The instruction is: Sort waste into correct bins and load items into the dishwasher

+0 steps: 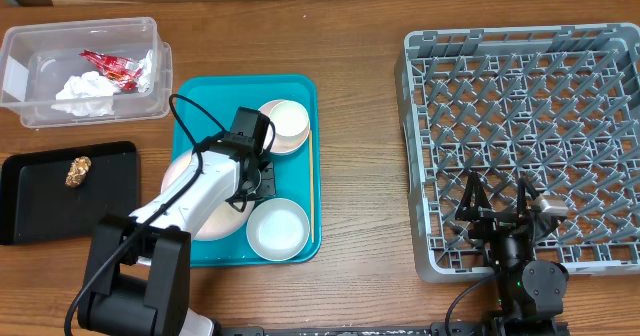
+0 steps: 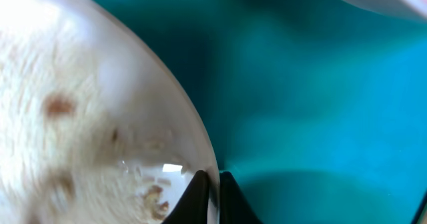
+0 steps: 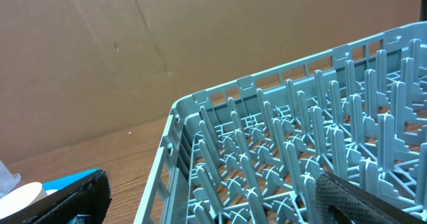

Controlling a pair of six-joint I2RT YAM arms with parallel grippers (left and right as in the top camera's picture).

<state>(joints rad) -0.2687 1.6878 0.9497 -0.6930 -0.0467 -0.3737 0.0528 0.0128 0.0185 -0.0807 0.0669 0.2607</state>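
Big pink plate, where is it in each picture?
Overhead: the plate lies on the left part of the teal tray, mostly hidden under the left arm.
Left wrist: it fills the left side, and the fingers pinch its rim at the bottom.
Right wrist: not in it.
Shared landmark: the teal tray, under the plate in the overhead and left wrist views.
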